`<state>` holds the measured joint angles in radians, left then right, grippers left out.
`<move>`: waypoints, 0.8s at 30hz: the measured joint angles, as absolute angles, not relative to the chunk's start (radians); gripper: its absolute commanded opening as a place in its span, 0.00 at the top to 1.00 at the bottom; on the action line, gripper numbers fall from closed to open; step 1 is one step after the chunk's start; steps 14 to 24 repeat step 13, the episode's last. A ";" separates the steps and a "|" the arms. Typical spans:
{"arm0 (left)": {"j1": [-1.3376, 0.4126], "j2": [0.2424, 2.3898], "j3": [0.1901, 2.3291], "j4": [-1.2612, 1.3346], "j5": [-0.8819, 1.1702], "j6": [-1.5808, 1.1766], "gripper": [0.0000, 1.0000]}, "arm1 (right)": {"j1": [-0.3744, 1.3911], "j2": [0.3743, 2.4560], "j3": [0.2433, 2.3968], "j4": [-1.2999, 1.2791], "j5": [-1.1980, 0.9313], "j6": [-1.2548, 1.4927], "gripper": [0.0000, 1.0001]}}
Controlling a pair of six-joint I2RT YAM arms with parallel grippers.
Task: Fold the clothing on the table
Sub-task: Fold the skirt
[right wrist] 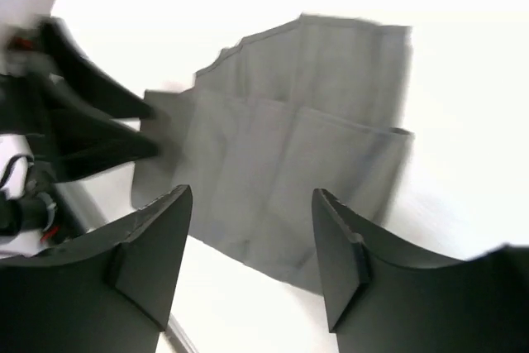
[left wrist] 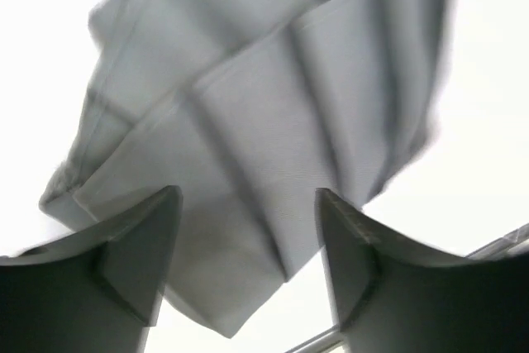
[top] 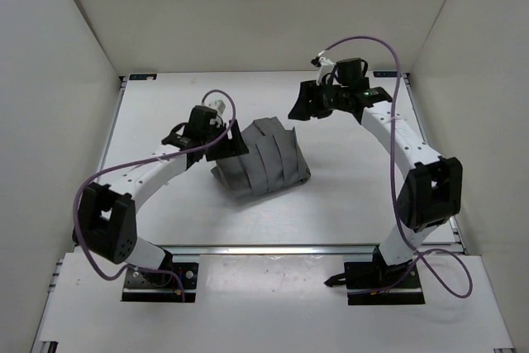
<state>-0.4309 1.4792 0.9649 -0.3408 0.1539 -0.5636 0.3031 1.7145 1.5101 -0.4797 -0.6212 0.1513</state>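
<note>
The clothing (top: 263,159) is a grey pleated skirt lying folded in a compact bundle at the middle of the white table (top: 347,196). My left gripper (top: 235,145) hovers at the bundle's left edge. In the left wrist view its jaws (left wrist: 248,208) stand open over the pleated cloth (left wrist: 273,105), gripping nothing. My right gripper (top: 297,111) hangs above and behind the bundle's far right corner, clear of it. Its jaws (right wrist: 252,204) are open and empty, with the skirt (right wrist: 289,155) below and the left gripper (right wrist: 91,121) at the far side.
White walls (top: 74,47) close in the table on the left, back and right. A metal rail (top: 289,247) runs across the table, between both arm bases and the skirt. Purple cables (top: 91,183) loop off each arm.
</note>
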 measured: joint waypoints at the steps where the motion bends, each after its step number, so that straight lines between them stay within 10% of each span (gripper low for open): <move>1: -0.427 1.466 0.998 -0.357 0.153 -0.553 0.11 | 0.295 1.693 1.518 -0.495 -0.595 0.145 0.40; 13: -0.389 1.248 1.062 -0.646 -0.021 -0.411 0.01 | 0.202 1.586 1.240 -0.672 -0.268 0.127 0.18; 24: -0.389 1.248 1.062 -0.646 -0.021 -0.411 0.01 | 0.202 1.586 1.240 -0.672 -0.268 0.127 0.18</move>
